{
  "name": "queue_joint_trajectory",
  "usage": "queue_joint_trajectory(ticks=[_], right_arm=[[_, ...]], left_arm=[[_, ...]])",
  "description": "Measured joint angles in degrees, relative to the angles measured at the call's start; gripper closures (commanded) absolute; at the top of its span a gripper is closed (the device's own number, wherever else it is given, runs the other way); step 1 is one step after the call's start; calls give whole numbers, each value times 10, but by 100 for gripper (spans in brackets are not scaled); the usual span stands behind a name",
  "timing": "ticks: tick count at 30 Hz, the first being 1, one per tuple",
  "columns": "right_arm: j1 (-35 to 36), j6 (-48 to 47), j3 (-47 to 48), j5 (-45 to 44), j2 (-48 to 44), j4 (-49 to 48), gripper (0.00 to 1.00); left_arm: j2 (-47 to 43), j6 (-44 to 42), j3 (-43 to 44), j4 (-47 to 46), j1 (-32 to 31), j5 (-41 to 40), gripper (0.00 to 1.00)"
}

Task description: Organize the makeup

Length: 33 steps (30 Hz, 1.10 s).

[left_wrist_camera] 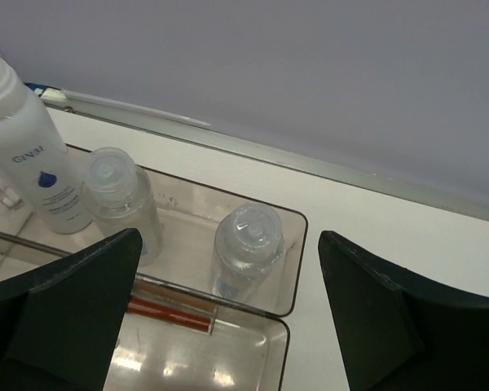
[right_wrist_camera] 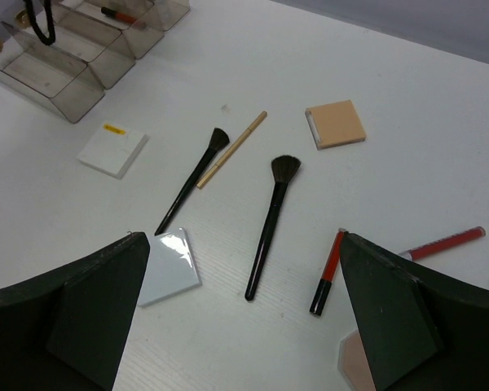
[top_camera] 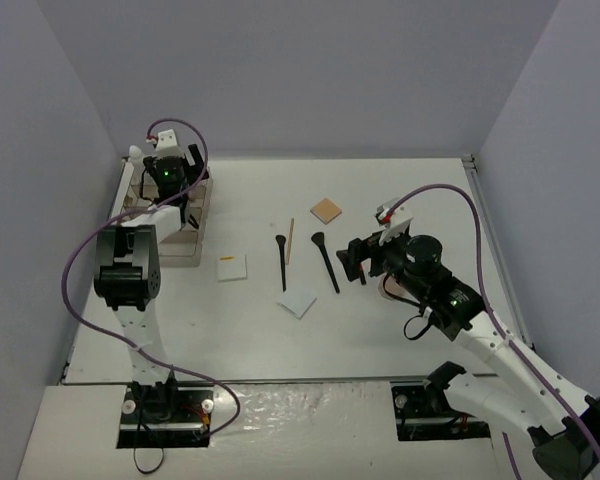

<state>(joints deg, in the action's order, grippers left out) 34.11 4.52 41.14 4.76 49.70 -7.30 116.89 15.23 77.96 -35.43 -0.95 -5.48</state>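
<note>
My left gripper hangs open over the smoky tiered organizer, nothing between its fingers. Just below it a small clear bottle stands in the rear compartment, beside another clear bottle and a tall white bottle. A red lip tube lies one tier lower. My right gripper is open above loose makeup on the table: two black brushes, a wooden stick, a tan compact, two white pads and two red lip tubes.
The organizer stands at the far left by the side wall, with the left arm in front of it. A pink compact's edge shows under my right finger. Walls close the table on three sides.
</note>
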Motion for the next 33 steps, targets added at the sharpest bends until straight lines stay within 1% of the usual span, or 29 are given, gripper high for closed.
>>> queue_joint_trajectory(ticks=[4, 6, 10, 14, 17, 21, 23, 25, 26, 29, 31, 33], right_arm=[[0, 18, 12, -25, -18, 29, 0], [0, 30, 16, -44, -30, 45, 0], [0, 54, 16, -73, -68, 77, 0], [0, 75, 16, -88, -118, 100, 0], [0, 88, 16, -91, -149, 115, 0], [0, 99, 16, -91, -173, 138, 0], [0, 104, 16, -91, -184, 152, 0], [0, 107, 16, -91, -195, 163, 0], [0, 107, 16, -91, -201, 167, 0], [0, 109, 16, -91, -213, 175, 0], [0, 109, 16, -91, -215, 180, 0], [0, 109, 16, -91, -216, 184, 0]], left_arm=[[-87, 1, 17, 111, -17, -1, 11], [-128, 1, 43, 187, -43, -1, 11], [-188, -1, 78, 314, -118, 1, 11], [-206, 5, 91, 420, -215, 6, 11], [-188, 14, 99, 495, -286, 12, 14], [-140, 26, 121, 570, -345, 16, 25], [-102, 33, 146, 603, -360, 15, 33], [-58, 40, 177, 626, -366, 16, 47], [-40, 42, 188, 632, -368, 16, 51], [13, 53, 220, 662, -368, 15, 58], [40, 60, 239, 676, -368, 14, 64], [61, 68, 253, 687, -366, 13, 65]])
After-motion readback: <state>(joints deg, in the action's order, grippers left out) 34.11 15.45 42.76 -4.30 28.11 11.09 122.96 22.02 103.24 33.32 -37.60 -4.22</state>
